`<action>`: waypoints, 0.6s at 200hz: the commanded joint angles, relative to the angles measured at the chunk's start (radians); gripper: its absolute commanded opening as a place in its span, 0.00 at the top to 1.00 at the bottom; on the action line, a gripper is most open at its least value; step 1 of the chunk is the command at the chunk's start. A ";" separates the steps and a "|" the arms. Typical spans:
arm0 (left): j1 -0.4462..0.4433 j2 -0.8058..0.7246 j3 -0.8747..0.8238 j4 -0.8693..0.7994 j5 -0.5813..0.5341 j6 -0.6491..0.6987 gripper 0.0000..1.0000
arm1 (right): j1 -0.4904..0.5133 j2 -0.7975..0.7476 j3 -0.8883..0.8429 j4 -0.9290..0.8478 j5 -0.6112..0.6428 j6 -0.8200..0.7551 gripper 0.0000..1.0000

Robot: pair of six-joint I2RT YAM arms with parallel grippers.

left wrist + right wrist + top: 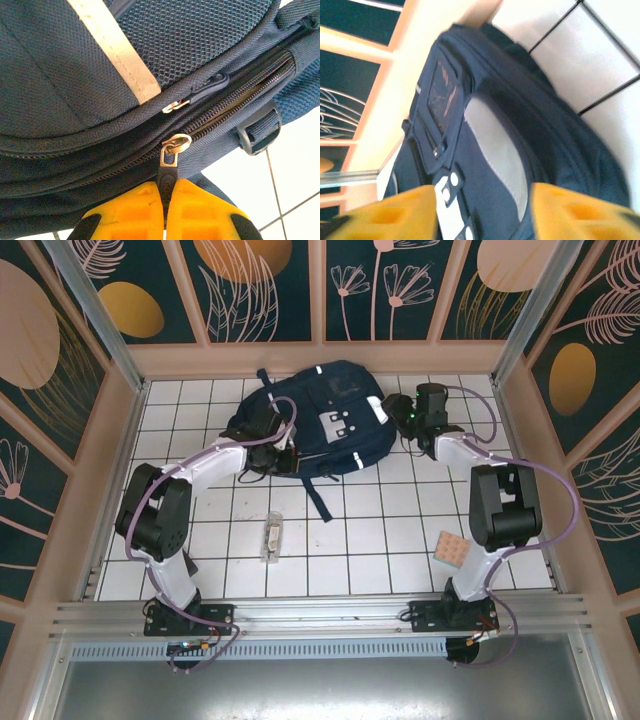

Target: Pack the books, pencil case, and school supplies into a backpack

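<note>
The navy backpack [325, 420] lies flat at the back of the tiled table. At its front edge, my left gripper [283, 455] is shut on the black tab of a zipper pull [167, 172], just below the silver slider [176, 144] on the partly open zip; the gripper [166, 190] shows its yellow fingers pressed together. My right gripper [395, 412] is at the backpack's right edge, open [485, 212], and the backpack's front [490, 150] shows between its fingers, nothing held. A clear oblong box [271, 537] and a pinkish-tan dotted pad [451, 550] lie on the tiles. Books and pencil case are out of view.
A second zipper pull [200, 92] lies on the seam above the held one. A strap with a plastic buckle [260, 131] hangs off the backpack's side, and another strap [318, 498] trails toward the table's middle. Wooden walls [320, 358] close in the table.
</note>
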 commanded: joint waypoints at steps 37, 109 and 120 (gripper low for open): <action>-0.034 0.010 0.039 0.116 0.176 -0.139 1.00 | 0.027 -0.212 -0.141 -0.085 -0.052 -0.038 0.28; -0.088 0.019 0.064 0.182 0.241 -0.241 1.00 | 0.206 -0.227 -0.367 0.207 -0.205 0.232 0.30; -0.094 0.029 0.076 0.173 0.241 -0.242 1.00 | 0.221 -0.207 -0.367 0.236 -0.207 0.258 0.30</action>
